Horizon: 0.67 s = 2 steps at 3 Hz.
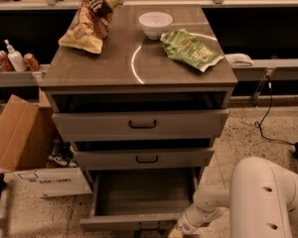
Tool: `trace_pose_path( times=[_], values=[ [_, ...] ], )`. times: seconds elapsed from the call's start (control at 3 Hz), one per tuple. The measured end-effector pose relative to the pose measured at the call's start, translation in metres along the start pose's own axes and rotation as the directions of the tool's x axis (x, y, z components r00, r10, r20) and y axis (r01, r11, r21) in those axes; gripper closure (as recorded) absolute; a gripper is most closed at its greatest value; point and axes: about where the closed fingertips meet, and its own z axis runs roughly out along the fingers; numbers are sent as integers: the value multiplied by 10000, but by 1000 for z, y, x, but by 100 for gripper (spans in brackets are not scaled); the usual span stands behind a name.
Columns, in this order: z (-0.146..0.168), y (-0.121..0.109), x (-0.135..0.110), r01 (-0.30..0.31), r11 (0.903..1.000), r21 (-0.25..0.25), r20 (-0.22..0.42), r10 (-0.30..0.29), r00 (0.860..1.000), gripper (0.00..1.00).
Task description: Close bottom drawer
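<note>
The bottom drawer (139, 195) of the grey wood-grain cabinet is pulled far out and its inside is bare; its front panel (124, 223) lies at the bottom edge of the camera view with the dark handle (148, 226) barely showing. My white arm (260, 197) reaches in from the lower right. My gripper (176, 230) is at the right end of the drawer's front panel, mostly cut off by the frame edge.
The top drawer (141, 124) and middle drawer (145, 158) also stand slightly open. On the cabinet top (114, 63) lie a brown chip bag (89, 21), a white bowl (155, 24) and a green bag (188, 47). A cardboard box (20, 138) stands left.
</note>
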Motion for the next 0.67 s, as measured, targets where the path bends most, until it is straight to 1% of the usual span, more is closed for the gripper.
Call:
trace_pose_path(
  times=[0.33, 0.67],
  values=[
    [5, -24, -11, -211, 9998, 11, 524, 210, 9984, 100],
    [5, -24, -11, -209, 9998, 15, 524, 208, 9984, 100]
  ],
)
